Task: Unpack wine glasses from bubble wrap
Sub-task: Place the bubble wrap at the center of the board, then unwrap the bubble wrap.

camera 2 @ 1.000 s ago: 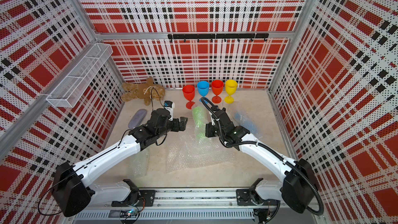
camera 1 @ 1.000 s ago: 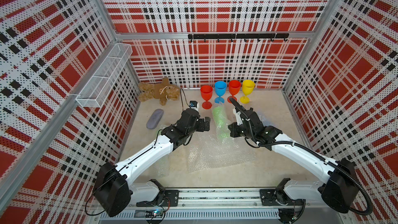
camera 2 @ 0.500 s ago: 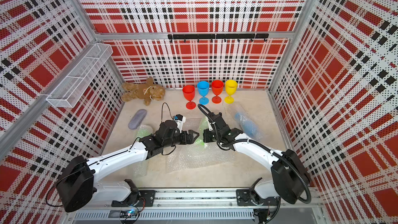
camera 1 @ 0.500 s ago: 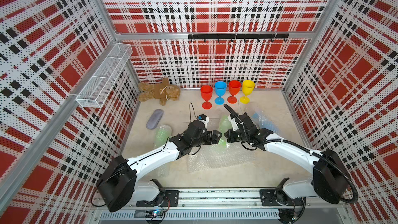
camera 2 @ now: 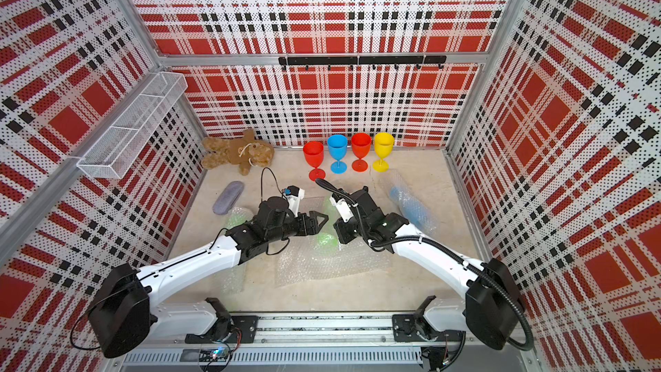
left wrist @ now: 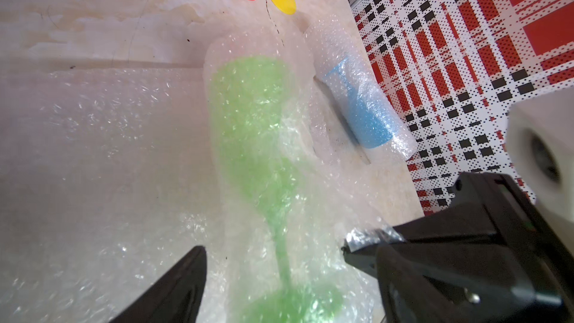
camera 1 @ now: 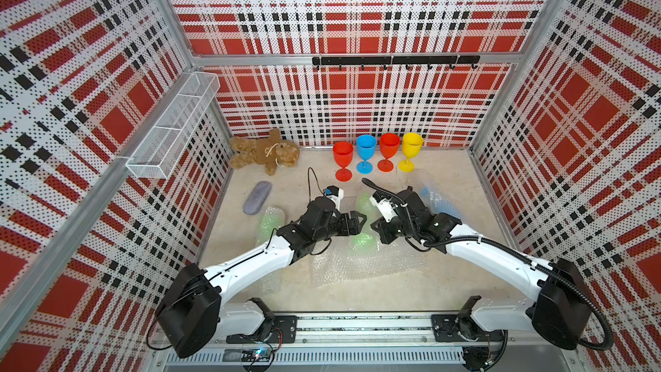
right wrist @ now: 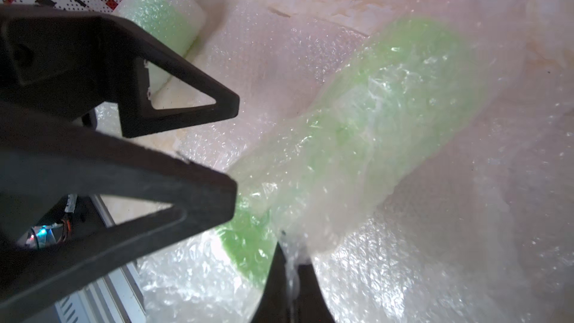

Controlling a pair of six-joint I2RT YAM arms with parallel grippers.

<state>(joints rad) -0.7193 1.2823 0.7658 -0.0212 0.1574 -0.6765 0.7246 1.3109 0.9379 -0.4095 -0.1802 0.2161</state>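
Four bare goblets (camera 1: 366, 146), three wrapped goblets (left wrist: 248, 125) (two green); left tool (right wrist: 236, 149) agape, right tool (left wrist: 349, 247) tight on bubble wrap (left wrist: 369, 237).

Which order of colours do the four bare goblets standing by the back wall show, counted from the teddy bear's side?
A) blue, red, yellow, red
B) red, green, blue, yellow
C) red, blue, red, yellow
C: in both top views, going away from the teddy bear, the row runs first red goblet, blue goblet, second red goblet, yellow goblet.
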